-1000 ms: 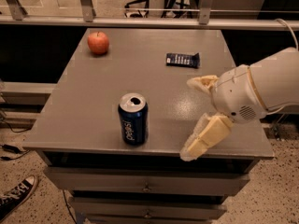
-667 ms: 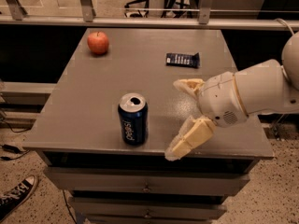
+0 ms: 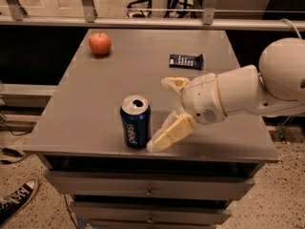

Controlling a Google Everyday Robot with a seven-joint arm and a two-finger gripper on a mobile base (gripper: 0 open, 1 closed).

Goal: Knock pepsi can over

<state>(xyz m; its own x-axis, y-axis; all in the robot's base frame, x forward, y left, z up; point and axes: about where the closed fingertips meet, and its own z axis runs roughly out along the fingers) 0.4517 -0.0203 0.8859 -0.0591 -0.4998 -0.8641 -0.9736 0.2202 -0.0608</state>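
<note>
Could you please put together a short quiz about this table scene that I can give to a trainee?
1. True or false: the pepsi can lies on its side on the table.
2. What sits near the table's far left corner? A. an apple B. a banana C. a mug
3. Are the fingers of the gripper, which is beside the can on the picture's right, open or shut?
Key: 1. False, it stands upright. 2. A. 3. Open, spread wide apart.
</note>
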